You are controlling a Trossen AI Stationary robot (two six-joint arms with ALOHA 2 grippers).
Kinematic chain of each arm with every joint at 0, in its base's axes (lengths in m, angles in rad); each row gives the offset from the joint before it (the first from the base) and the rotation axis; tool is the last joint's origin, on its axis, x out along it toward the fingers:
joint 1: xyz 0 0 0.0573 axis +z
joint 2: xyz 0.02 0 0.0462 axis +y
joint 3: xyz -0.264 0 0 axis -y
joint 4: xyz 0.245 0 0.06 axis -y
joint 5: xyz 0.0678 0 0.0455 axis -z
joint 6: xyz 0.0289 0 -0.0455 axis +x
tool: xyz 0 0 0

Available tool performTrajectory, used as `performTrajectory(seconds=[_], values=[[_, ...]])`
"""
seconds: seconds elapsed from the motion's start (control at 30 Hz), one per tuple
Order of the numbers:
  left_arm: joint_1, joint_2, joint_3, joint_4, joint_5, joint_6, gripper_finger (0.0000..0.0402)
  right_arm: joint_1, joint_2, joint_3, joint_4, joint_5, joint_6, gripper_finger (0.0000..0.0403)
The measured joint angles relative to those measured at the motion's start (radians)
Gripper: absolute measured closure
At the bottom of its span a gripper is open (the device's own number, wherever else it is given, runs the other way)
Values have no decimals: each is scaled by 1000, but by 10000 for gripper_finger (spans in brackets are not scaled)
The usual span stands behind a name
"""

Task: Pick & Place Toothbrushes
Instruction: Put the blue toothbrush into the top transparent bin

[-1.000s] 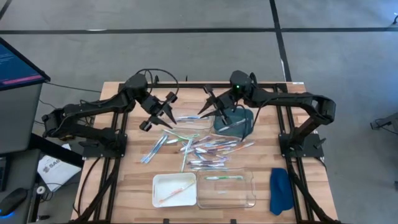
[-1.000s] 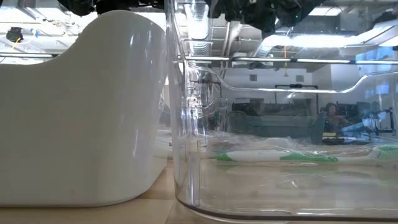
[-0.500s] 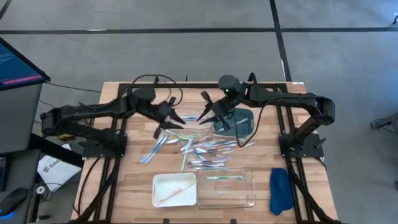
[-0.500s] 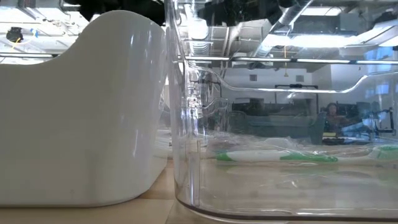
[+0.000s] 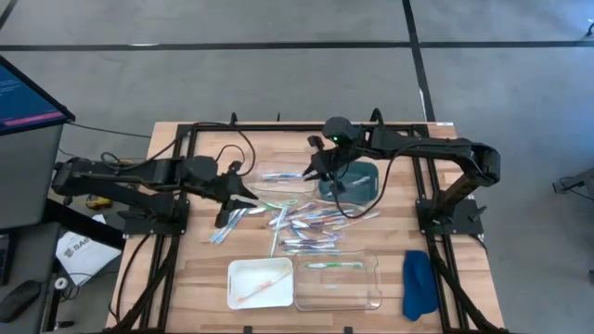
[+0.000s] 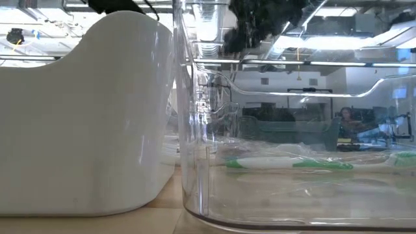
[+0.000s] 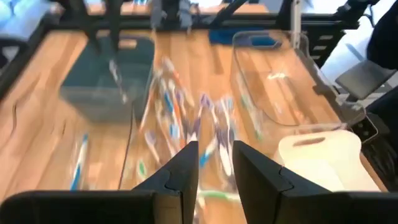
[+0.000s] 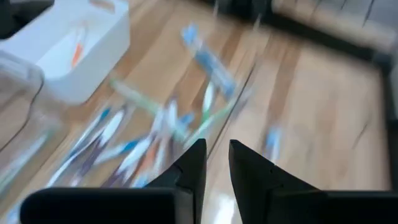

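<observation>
Reach step: left gripper (image 5: 225, 206) lowered at toothbrushes (image 5: 302, 223) pile's left edge, right gripper (image 5: 314, 170) above; both narrowly parted, nothing held. Next: closing on one needed.

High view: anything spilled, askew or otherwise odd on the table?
The toothbrushes lie loose in a scattered pile mid-table at mixed angles. Only one sits in the white tray and one in the clear tray. Nothing looks damaged.
</observation>
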Motion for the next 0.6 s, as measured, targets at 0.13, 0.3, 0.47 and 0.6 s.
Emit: performTrajectory(seconds=[0.13,0.3,0.47,0.6], values=[[3,-12,-55,41,-16,5,308,-15,0,0,-142,1,62,340],[5,-6,-174,215,-17,60,308,-7,0,0,-275,-7,110,340],[5,-3,-276,434,-17,106,308,26,0,0,-355,-12,133,340],[6,-3,-343,632,-17,156,308,57,0,0,-360,-40,166,340]])
